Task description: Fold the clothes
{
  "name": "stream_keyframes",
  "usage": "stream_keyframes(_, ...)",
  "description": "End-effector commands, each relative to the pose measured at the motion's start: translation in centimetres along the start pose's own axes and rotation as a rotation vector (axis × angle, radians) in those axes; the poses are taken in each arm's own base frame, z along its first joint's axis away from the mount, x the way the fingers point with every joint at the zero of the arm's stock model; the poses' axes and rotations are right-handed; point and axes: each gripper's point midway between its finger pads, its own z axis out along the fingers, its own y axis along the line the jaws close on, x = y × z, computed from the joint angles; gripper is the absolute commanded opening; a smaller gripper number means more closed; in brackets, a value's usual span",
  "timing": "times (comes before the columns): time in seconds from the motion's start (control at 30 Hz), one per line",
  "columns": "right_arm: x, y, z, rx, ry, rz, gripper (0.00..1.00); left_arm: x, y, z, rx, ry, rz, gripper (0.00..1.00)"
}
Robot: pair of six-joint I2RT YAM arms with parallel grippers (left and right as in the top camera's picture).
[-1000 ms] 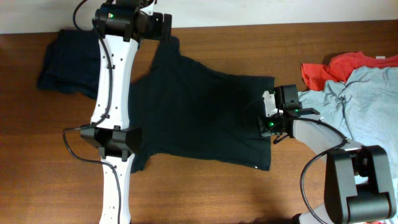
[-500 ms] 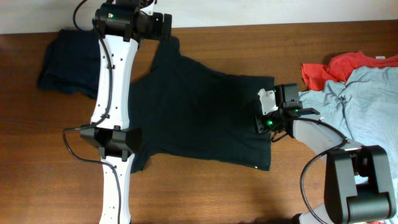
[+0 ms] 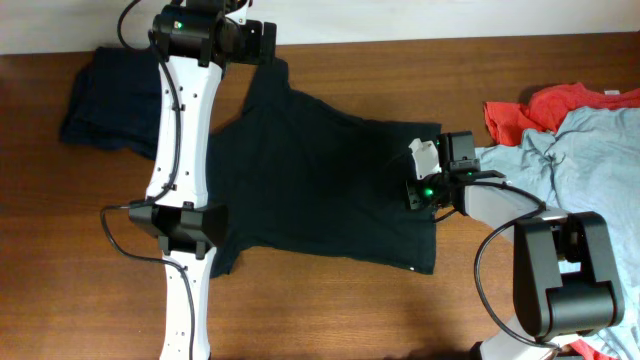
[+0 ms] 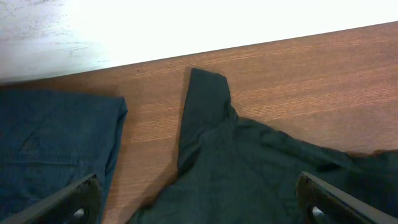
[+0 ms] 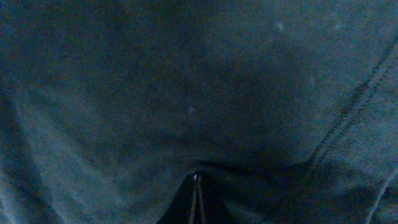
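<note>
Two arms, one shirt laid out. Where is it?

The black short-sleeved cloth T-shirt [image 3: 320, 190] lies spread across the middle of the brown wooden table [image 3: 330, 320]. One sleeve [image 4: 205, 99] points to the far edge, and a small white label [image 3: 412, 268] shows at the near right corner.

And the right gripper?

The right gripper [image 3: 412, 188] sits at the shirt's right hem. Its wrist view shows the fingers [image 5: 196, 202] pressed together, with their tips resting on the black cloth.

The left one?

The left gripper [image 3: 265, 42] hangs at the far edge, just beside that sleeve, its fingers [image 4: 74, 199] spread wide above the cloth.

Other clothes?

A crumpled dark navy cloth T-shirt [image 3: 105, 95] lies at the far left, beside the left arm. At the right lies a rumpled light blue-grey cloth T-shirt [image 3: 590, 150], and a red-orange cloth T-shirt [image 3: 550, 105] touches its far side.
</note>
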Motion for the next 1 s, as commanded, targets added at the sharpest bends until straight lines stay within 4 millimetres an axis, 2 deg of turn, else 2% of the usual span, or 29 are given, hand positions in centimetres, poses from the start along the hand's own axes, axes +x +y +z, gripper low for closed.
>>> stream_keyframes(0.0, 3.1, -3.6, 1.0, 0.189, 0.121, 0.040, 0.04, 0.1, -0.2, 0.2, 0.009, 0.005, -0.011, 0.99)
stream_keyframes(0.17, 3.5, -6.3, -0.4, 0.367, 0.168, 0.082, 0.04, 0.1, -0.2, 0.2, 0.009, 0.004, -0.011, 0.99)
stream_keyframes(0.43, 3.0, -6.4, -0.8, 0.374, 0.173, 0.097, 0.04, 0.1, -0.2, 0.2, 0.009, 0.004, -0.011, 0.99)
stream_keyframes(0.53, 0.7, -5.7, -1.8, 0.346, 0.136, 0.106, 0.04, 0.1, -0.2, 0.2, 0.009, 0.004, -0.011, 0.99)
stream_keyframes(0.67, -4.8, -3.2, -4.5, 0.231, 0.050, 0.097, 0.04, 0.1, -0.2, 0.2, 0.009, 0.004, -0.011, 0.99)
stream_keyframes(0.77, -7.7, -1.6, -6.8, 0.166, 0.025, 0.094, 0.04, 0.1, -0.2, 0.2, 0.009, 0.005, -0.011, 0.99)
stream_keyframes(0.97, -10.9, -0.7, -10.3, 0.163, -0.006, 0.086, 0.04, 0.1, -0.2, 0.2, 0.009, 0.004, -0.011, 0.99)
